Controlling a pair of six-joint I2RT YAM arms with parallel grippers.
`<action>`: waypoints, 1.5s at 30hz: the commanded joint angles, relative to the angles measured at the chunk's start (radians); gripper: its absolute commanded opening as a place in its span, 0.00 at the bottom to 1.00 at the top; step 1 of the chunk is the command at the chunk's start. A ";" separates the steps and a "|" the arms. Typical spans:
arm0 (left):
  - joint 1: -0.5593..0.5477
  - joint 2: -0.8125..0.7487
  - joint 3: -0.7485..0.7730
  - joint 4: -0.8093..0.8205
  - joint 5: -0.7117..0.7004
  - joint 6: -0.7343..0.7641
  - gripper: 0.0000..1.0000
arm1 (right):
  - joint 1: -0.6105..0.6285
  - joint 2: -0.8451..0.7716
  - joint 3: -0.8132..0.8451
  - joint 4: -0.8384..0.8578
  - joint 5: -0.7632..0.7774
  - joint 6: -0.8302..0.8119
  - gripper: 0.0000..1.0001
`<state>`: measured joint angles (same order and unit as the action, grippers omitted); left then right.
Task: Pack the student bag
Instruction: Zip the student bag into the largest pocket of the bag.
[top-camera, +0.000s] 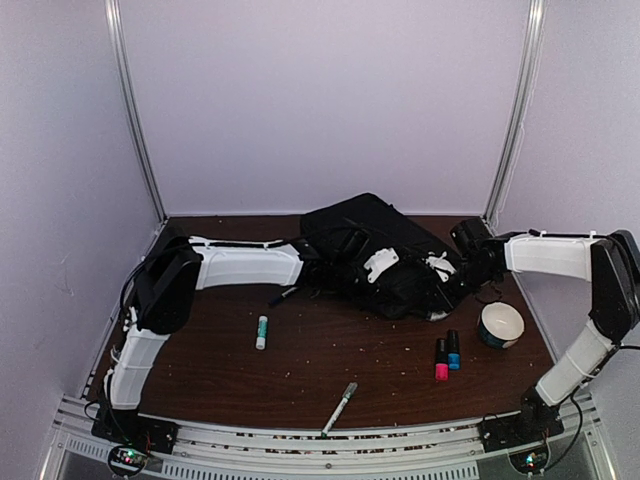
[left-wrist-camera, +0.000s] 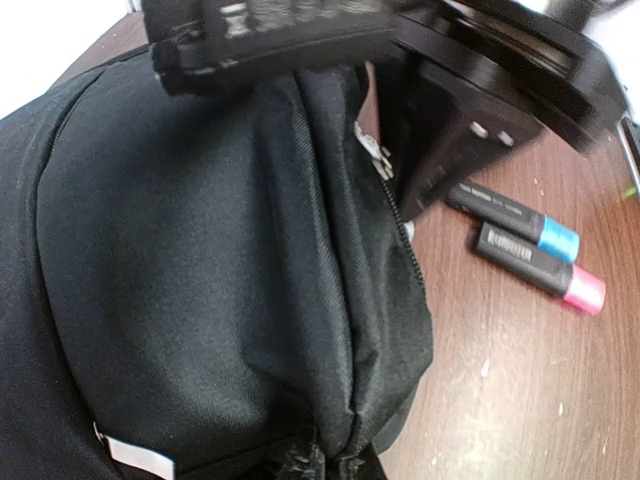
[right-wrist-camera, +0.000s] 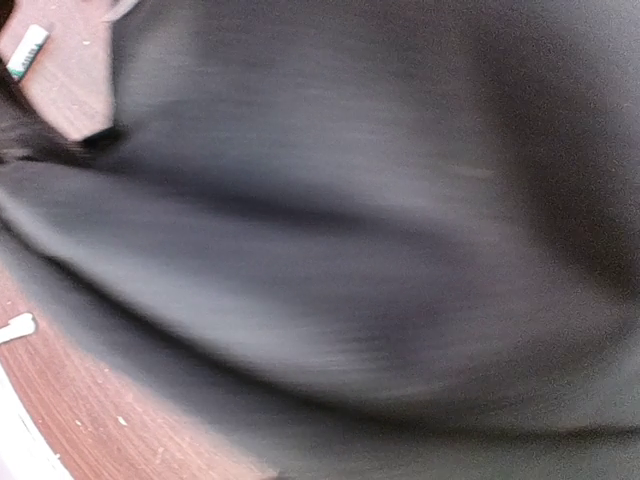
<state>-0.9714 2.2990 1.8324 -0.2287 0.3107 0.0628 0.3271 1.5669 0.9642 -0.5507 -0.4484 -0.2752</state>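
Observation:
The student bag (top-camera: 365, 245), a large black soft backpack, lies at the back middle of the table. My left gripper (top-camera: 383, 264) reaches over it from the left. In the left wrist view the bag (left-wrist-camera: 200, 260) fills most of the frame and its fabric bunches into a pinched fold at the bottom edge (left-wrist-camera: 345, 445), where my fingers close on it. My right gripper (top-camera: 441, 268) presses against the bag's right side. Its black body shows by the zip in the left wrist view (left-wrist-camera: 440, 120). The right wrist view shows mostly blurred black fabric (right-wrist-camera: 380, 250), with the fingers hidden.
A green-and-white glue stick (top-camera: 262, 331) and a silver pen (top-camera: 340, 407) lie in front of the bag. A pink-capped marker (top-camera: 441, 359) and a blue-capped marker (top-camera: 453, 350) lie at the right, beside a white bowl (top-camera: 501, 324). A dark pen (top-camera: 283, 296) lies by the bag.

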 joint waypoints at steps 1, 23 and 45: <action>0.007 -0.088 -0.050 -0.002 -0.012 0.046 0.02 | -0.033 0.032 0.045 -0.061 0.079 -0.019 0.00; 0.026 -0.391 -0.437 -0.136 -0.300 0.184 0.00 | -0.038 0.085 0.118 -0.112 0.064 -0.122 0.00; -0.031 -0.708 -0.632 -0.167 -0.142 0.162 0.53 | 0.190 0.109 0.189 -0.137 -0.059 -0.075 0.00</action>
<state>-0.9604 1.5742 1.1851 -0.4805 0.0467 0.2565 0.5106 1.6749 1.1107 -0.7185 -0.4644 -0.3588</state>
